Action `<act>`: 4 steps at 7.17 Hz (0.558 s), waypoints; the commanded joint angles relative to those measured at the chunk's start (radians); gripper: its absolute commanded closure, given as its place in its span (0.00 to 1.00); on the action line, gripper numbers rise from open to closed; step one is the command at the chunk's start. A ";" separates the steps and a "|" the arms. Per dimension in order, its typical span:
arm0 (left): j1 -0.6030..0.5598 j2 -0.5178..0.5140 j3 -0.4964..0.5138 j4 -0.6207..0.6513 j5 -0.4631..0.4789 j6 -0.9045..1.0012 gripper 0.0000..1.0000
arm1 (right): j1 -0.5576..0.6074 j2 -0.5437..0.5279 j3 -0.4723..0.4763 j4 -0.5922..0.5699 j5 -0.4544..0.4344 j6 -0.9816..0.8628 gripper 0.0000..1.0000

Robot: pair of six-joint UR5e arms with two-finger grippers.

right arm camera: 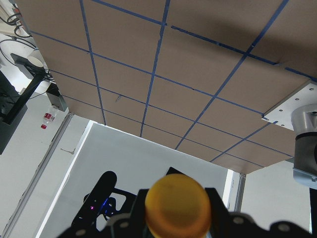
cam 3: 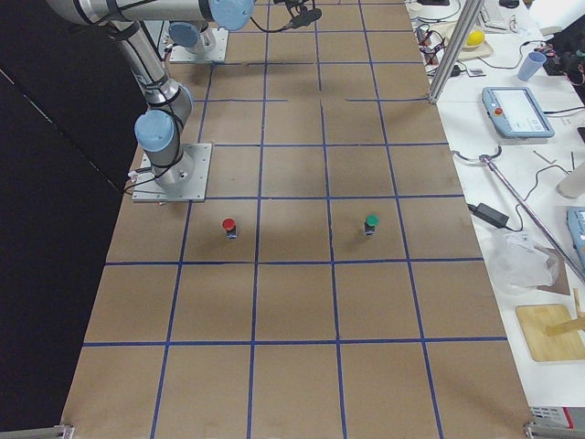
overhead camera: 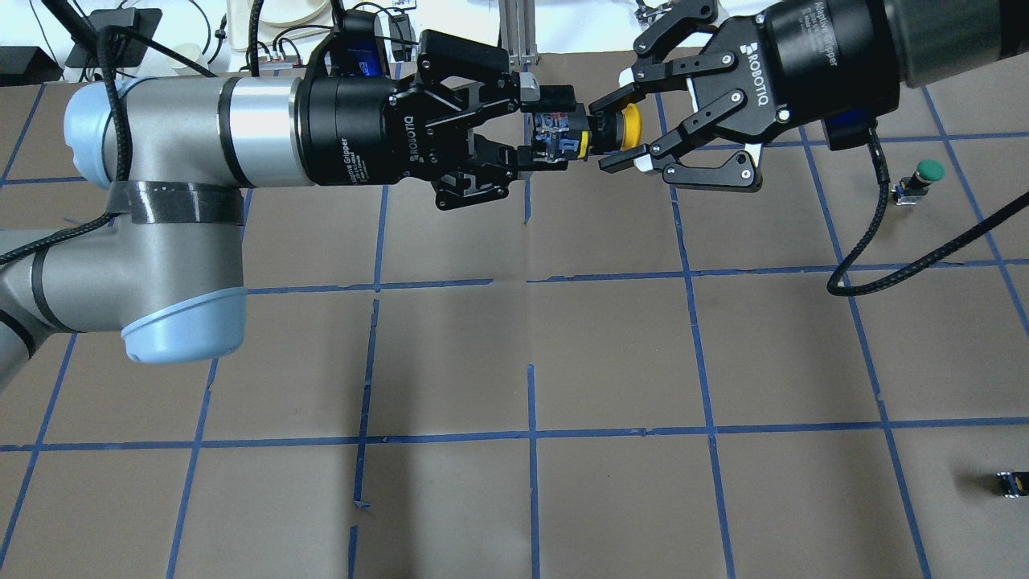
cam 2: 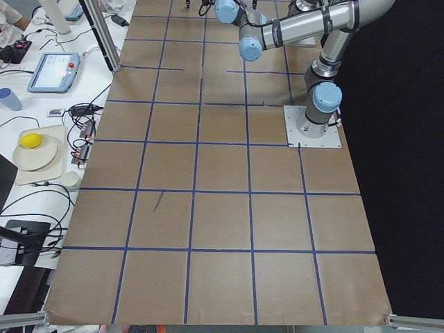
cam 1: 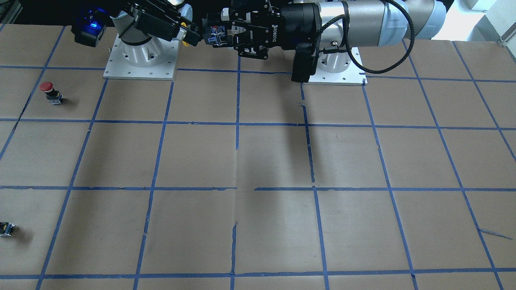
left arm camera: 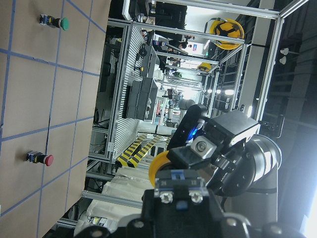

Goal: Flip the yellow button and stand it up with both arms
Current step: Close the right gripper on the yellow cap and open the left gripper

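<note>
Overhead, left to right. Left arm (overhead camera: 161, 161): brushed silver tube with pale-blue joint caps, forearm level. Left gripper (overhead camera: 551, 129): fingers closed to a narrow gap on the boxy terminal end of the yellow button (overhead camera: 625, 129). The button is off the table (overhead camera: 611, 354), in the air between the two grippers. Its long axis lies level, along the line from one gripper to the other. The round yellow cap points at the right gripper (overhead camera: 603, 134) and the terminal end at the left one. Right gripper: fingers about half spread, one on each side of the cap and black collar; whether the pads press on it I cannot tell. Right arm (overhead camera: 949, 32) enters at the upper right corner. Further right on the table are a green button (overhead camera: 924, 173) standing cap-up and, near the edge, the small black base of another button.

View differences:
- **Left wrist camera:** the button's back, two metal screws in a blue-white block, with the cap rim behind.
- **Right wrist camera:** only the smooth domed cap face.
- **Front-facing view:** just a sliver of yellow, plus an upright red button (cam 1: 48, 92) whose cap the overhead misses.
</note>
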 commanded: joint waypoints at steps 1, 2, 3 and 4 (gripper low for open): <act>0.001 -0.002 0.009 0.005 0.000 -0.034 0.00 | -0.002 0.000 0.000 -0.003 -0.002 -0.001 0.90; 0.007 -0.002 0.009 0.005 0.000 -0.032 0.00 | -0.009 0.005 -0.002 -0.015 -0.011 -0.010 0.91; 0.035 -0.002 0.009 0.008 0.009 -0.031 0.00 | -0.044 0.011 -0.002 -0.057 -0.042 -0.034 0.92; 0.084 -0.008 0.012 0.008 0.013 -0.025 0.00 | -0.105 0.021 -0.002 -0.065 -0.121 -0.079 0.92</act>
